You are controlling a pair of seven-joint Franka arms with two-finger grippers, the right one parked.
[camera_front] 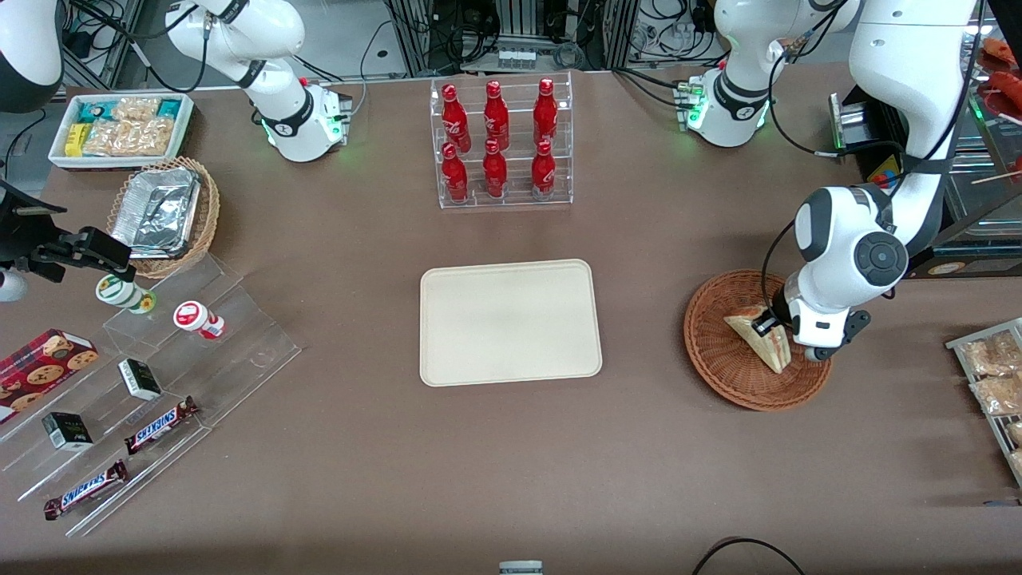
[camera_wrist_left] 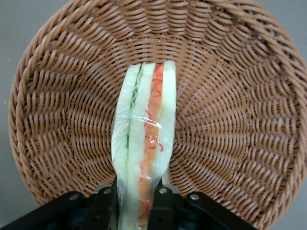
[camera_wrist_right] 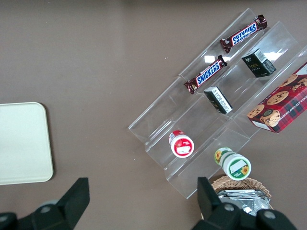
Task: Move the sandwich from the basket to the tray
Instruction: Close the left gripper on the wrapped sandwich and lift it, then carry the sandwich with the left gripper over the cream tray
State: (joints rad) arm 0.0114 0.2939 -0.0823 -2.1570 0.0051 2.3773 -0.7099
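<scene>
The sandwich is a pale wedge in clear wrap with a red and green filling stripe. It stands in the reddish-brown wicker basket toward the working arm's end of the table. My gripper is down in the basket, shut on the sandwich, its black fingers pressing both bread faces. The beige tray lies flat at the table's middle, beside the basket, with nothing on it.
A clear rack of red bottles stands farther from the front camera than the tray. A tan basket of foil containers, a white snack bin and clear stepped shelves with candy bars lie toward the parked arm's end.
</scene>
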